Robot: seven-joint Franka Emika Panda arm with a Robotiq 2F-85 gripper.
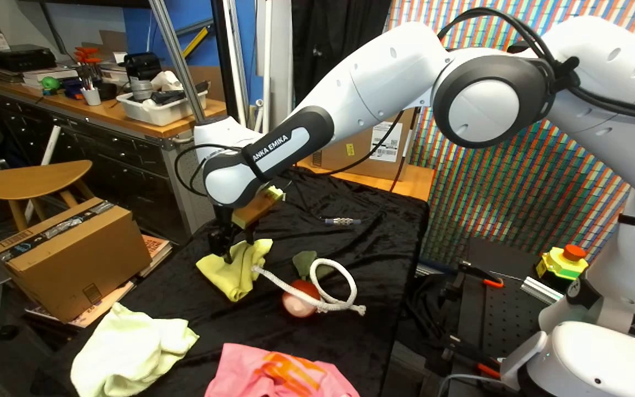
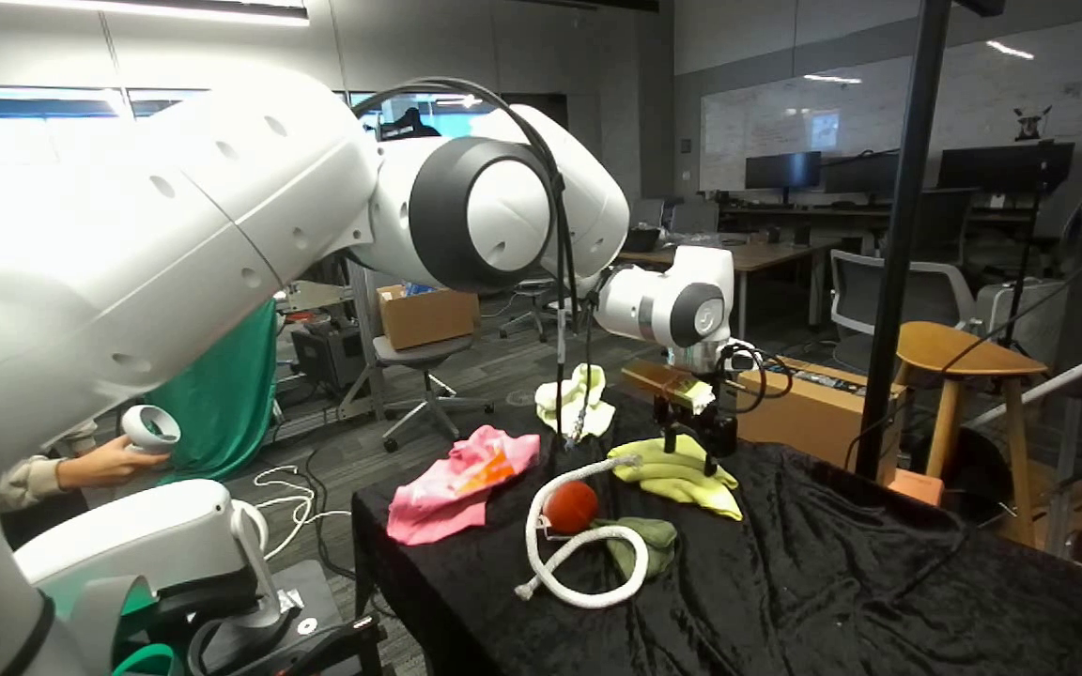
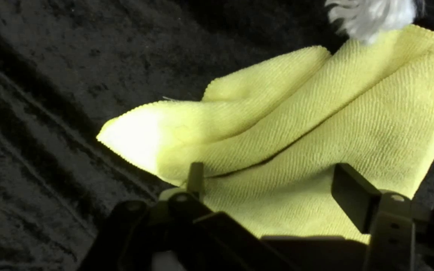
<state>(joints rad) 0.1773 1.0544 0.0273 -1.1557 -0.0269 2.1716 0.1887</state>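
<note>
My gripper (image 3: pixel 272 184) stands open above a folded yellow cloth (image 3: pixel 307 146), its black fingers (image 3: pixel 352 195) apart with cloth visible between them. No fabric looks pinched; whether the tips touch it I cannot tell. In both exterior views the gripper (image 1: pixel 239 250) points down over the yellow cloth (image 1: pixel 235 278). The frayed end of a white rope (image 3: pixel 375 19) overlaps the cloth's upper edge in the wrist view. That rope (image 2: pixel 533 530) curls around a red ball (image 2: pixel 571 504) and across a dark green cloth (image 2: pixel 658 545).
A pink cloth (image 1: pixel 246 372) and a pale yellow cloth (image 1: pixel 130 350) lie on the black-covered table (image 1: pixel 361 353). A small metal cylinder (image 1: pixel 343 221) rests toward its back. Beside the table stand a cardboard box (image 1: pixel 80 264) and a wooden stool (image 1: pixel 31 179).
</note>
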